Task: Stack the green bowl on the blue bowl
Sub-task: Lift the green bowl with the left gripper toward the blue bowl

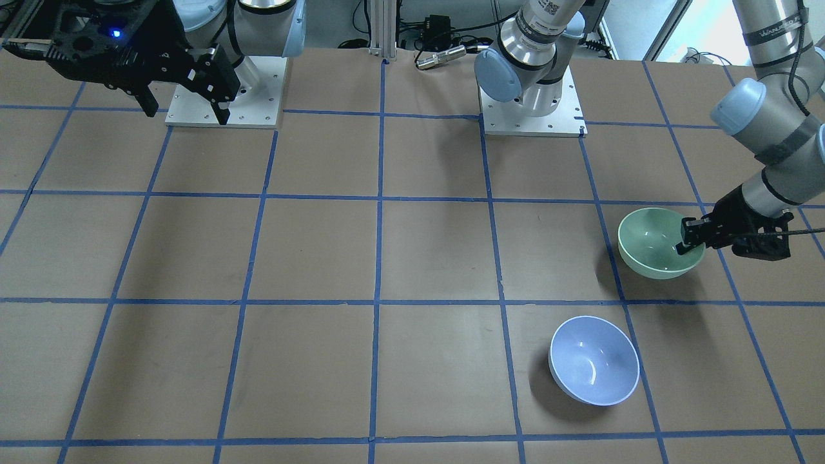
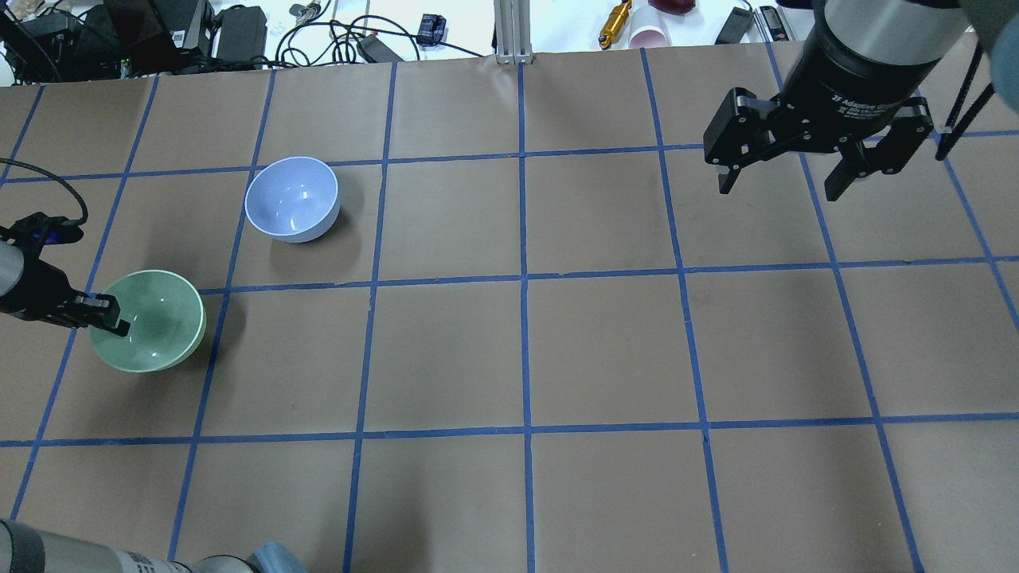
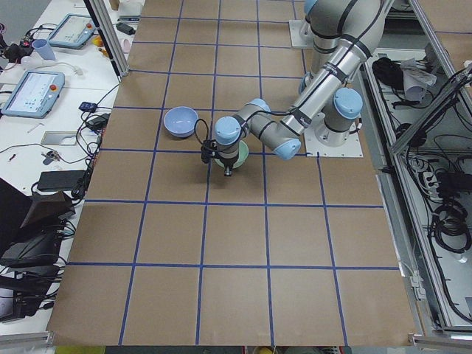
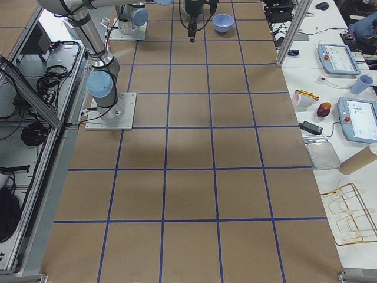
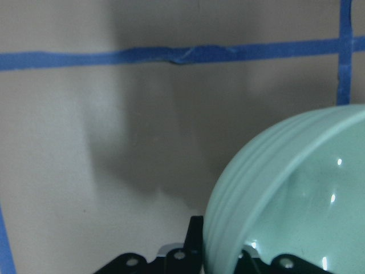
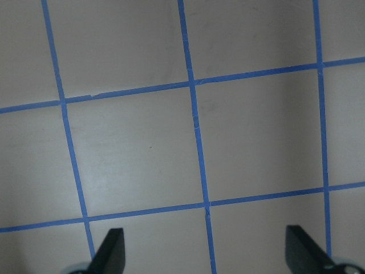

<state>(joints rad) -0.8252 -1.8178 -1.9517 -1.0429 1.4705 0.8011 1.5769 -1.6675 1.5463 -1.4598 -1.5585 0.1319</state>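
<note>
The green bowl (image 2: 151,318) is held above the table's left side, and it also shows in the front-facing view (image 1: 654,241) and the exterior left view (image 3: 239,153). My left gripper (image 2: 107,314) is shut on its rim, one finger inside and one outside, as the left wrist view (image 5: 222,254) shows with the bowl (image 5: 296,200) filling the lower right. The blue bowl (image 2: 292,197) sits upright and empty one grid square farther out (image 1: 594,359). My right gripper (image 2: 784,175) hangs open and empty above the far right of the table (image 1: 187,106).
Brown paper with a blue tape grid covers the table (image 2: 525,350). Cables, a cup and tools lie beyond the far edge (image 2: 637,24). The two arm bases (image 1: 532,109) stand at the robot's side. The right wrist view shows only bare grid (image 6: 194,142).
</note>
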